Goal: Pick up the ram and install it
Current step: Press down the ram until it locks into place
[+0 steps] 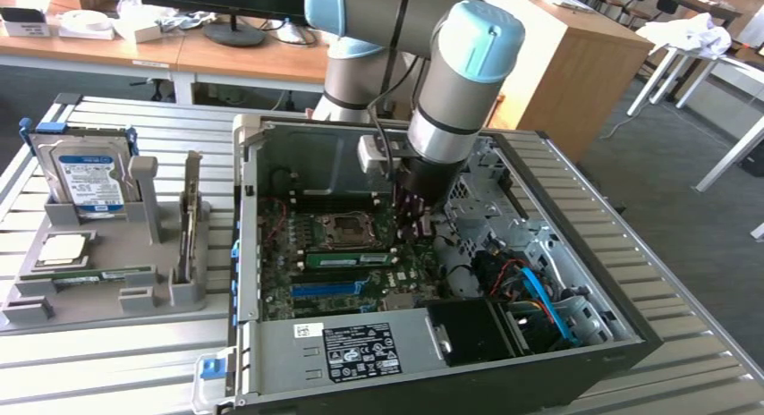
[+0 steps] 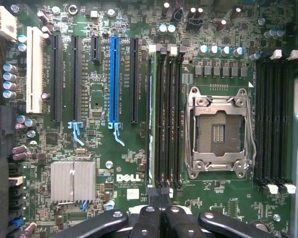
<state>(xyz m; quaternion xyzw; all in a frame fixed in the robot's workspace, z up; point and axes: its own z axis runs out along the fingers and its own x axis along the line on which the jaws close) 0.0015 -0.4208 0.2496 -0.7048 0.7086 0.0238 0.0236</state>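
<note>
ram (image 1: 346,258) looks to be standing on edge in a memory slot on the motherboard (image 1: 313,290), at about 6 o'clock from the open cpu socket (image 1: 346,225) in the exterior view. from the wrist view it's a thin line (image 2: 150,129) along the outermost slot of that bank, next to 3 slots that look empty. the gripper (image 1: 412,232) is down inside the pc case (image 1: 561,361), fingers pinched fully together (image 2: 159,218), and i can't see anything held between them. it sits just over one end of the stick, though i can't tell if it's touching.

what worries me: i can't tell whether the stick is clicked home or whether the latches have caught. if the closed fingers press on 1 end only, the stick could rock and go in crooked. a small slip sideways puts the tips on the neighbouring slots, and that bare socket (image 2: 218,131) isn't far off.

another green stick (image 1: 89,275) lies on the grey tray (image 1: 107,312), out at 9 o'clock from the case.
</note>
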